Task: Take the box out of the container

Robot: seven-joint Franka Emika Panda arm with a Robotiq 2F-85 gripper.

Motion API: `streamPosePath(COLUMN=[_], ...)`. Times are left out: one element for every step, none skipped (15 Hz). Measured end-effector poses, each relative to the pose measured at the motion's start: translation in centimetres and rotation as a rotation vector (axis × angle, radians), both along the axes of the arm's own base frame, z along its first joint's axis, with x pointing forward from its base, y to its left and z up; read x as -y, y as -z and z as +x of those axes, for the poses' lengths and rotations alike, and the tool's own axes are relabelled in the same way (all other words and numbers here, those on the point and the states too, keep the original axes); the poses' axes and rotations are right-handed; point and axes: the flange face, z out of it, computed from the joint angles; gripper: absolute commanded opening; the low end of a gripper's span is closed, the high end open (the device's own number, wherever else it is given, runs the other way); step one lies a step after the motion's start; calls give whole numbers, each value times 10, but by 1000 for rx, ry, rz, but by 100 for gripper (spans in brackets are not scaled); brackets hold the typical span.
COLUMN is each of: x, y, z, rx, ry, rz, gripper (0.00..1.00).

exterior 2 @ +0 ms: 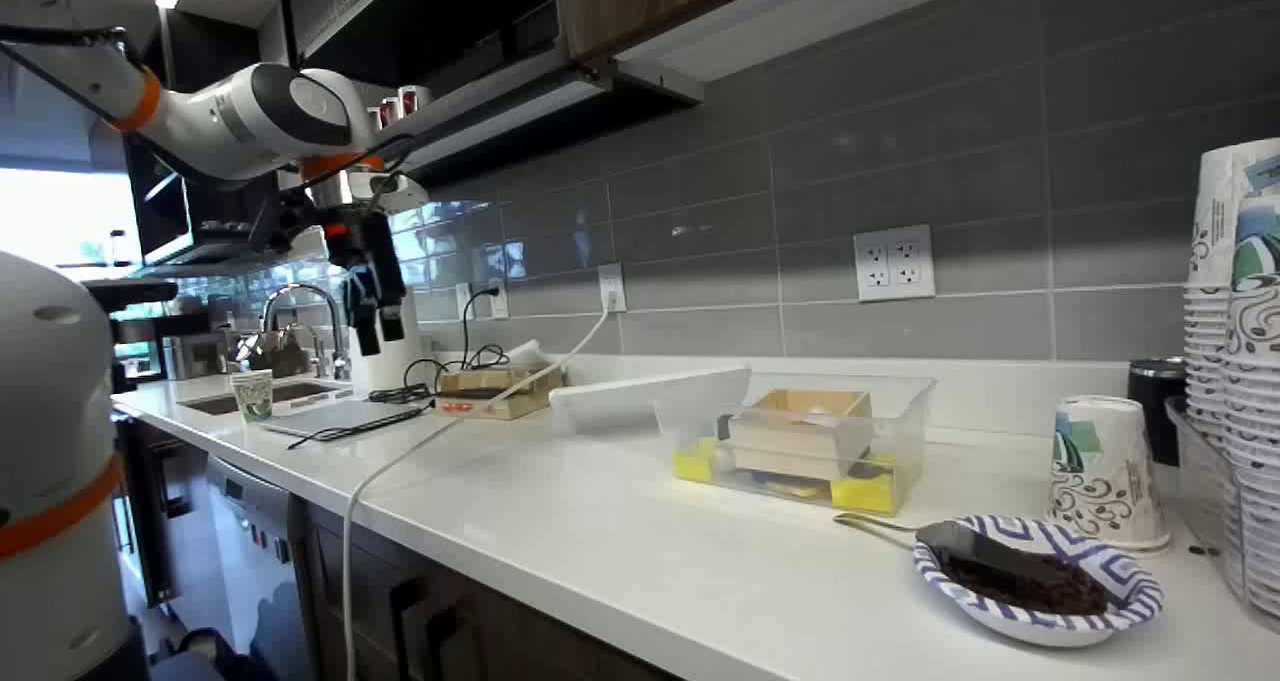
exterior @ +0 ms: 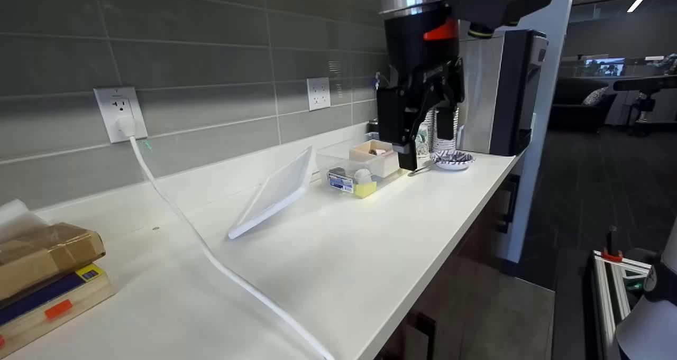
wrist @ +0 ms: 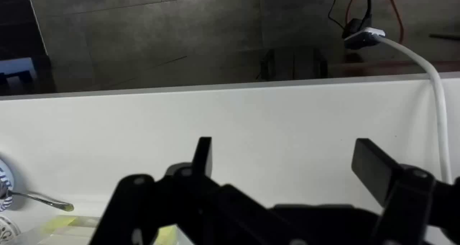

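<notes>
The box (exterior 2: 790,448) is an open-topped pale tan wooden box. It sits inside the container (exterior 2: 908,441), a clear plastic bin with yellow patches at its corners. In an exterior view the box (exterior: 389,165) and container (exterior: 333,162) stand near the back wall. The translucent whitish lid (exterior: 280,196) is off the container and leans tilted beside it; it also shows in an exterior view (exterior 2: 640,398). My gripper (wrist: 282,142) is open and empty above the white counter, apart from the container. It shows in both exterior views (exterior: 427,146) (exterior 2: 380,329). In the wrist view the container (wrist: 86,221) is partly hidden behind the gripper.
A white cable (exterior: 222,267) crosses the counter and hangs over its front edge. A patterned bowl (exterior 2: 1040,581) with utensils and paper cups (exterior 2: 1105,471) stand beyond the container. A tan cardboard box (exterior: 47,254) lies at the opposite end. A tall machine (exterior: 497,90) stands behind.
</notes>
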Motion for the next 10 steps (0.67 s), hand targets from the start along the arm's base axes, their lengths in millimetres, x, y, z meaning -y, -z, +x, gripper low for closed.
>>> streamPosePath(x=[0, 0, 0, 0, 0, 0, 2, 5, 10, 17], y=[0, 0, 0, 0, 0, 0, -1, -2, -3, -6], z=[0, 0, 0, 0, 0, 0, 1, 2, 4, 8], rx=[0, 0, 0, 0, 0, 1, 1, -1, -4, -4], ry=[0, 0, 0, 0, 0, -1, 1, 3, 5, 10], rz=[0, 0, 0, 0, 0, -1, 1, 8, 19, 32], gripper=[100, 100, 100, 100, 100, 100, 100, 100, 100, 100])
